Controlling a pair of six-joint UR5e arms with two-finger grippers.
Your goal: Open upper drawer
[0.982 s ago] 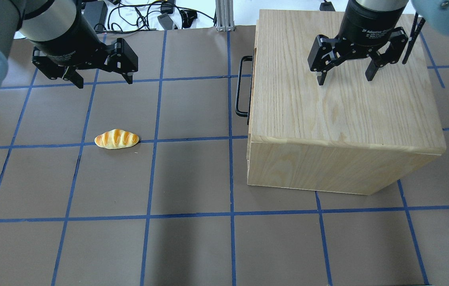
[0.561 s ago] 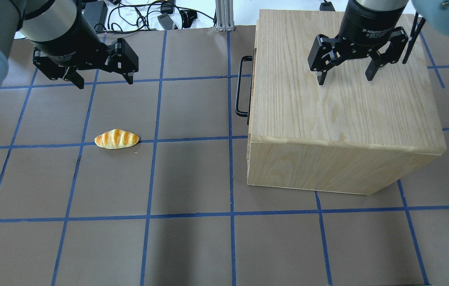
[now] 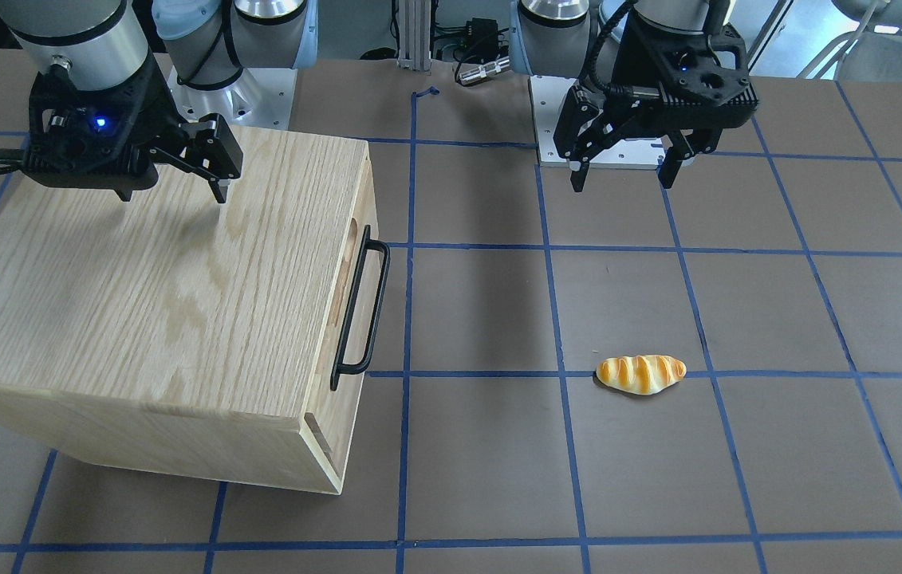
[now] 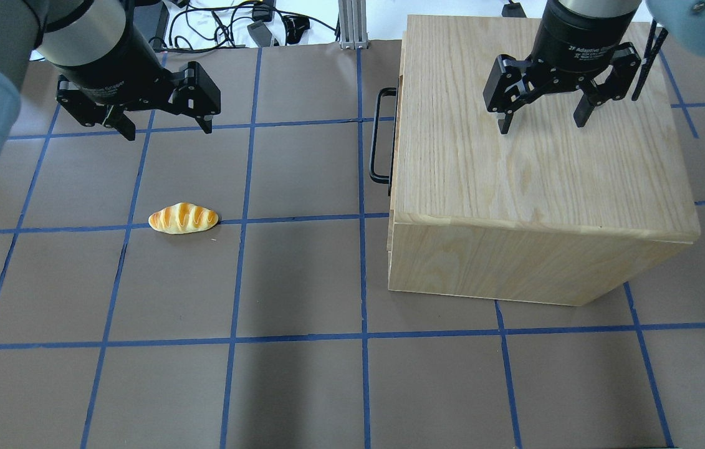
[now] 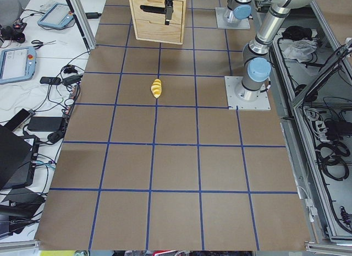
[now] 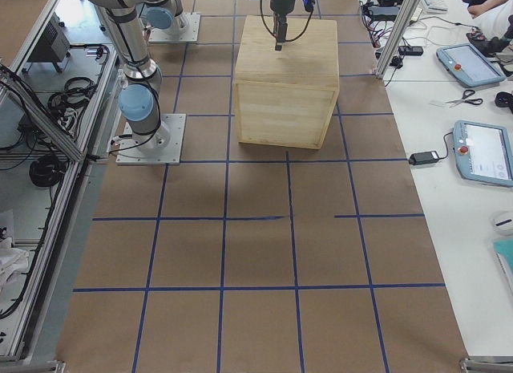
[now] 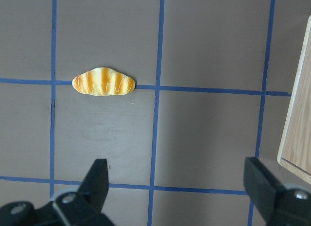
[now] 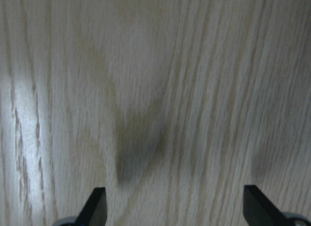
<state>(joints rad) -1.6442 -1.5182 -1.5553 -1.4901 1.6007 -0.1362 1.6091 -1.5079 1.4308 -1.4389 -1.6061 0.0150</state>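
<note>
On my remote feed, the table (image 4: 302,280) is covered in brown paper and divided into large squares by blue tape lines. A light oak cabinet (image 4: 514,162) stands on the robot's right half of it, with its front turned toward the middle of the table. The upper drawer (image 5: 144,5) is at the top of that front and looks pushed in. Its black bar handle (image 4: 377,137) stands out from the wood with nothing touching it. The right gripper (image 4: 541,125) hangs just above the cabinet's top panel, its fingers spread wide and empty, and its wrist camera shows only wood grain and a soft shadow. The left gripper (image 4: 167,131) hovers over bare paper well to the left of the handle, also spread wide and holding nothing. A small glazed bread roll (image 4: 183,218) lies on a tape line nearer my viewpoint than that gripper, well apart from the cabinet. Past the table's far edge are a tangle of black cables (image 4: 227,22) and an aluminium post (image 4: 350,25). The side cameras show white benches along one long side of the table, with a teach pendant (image 6: 483,152) lying on one.
</note>
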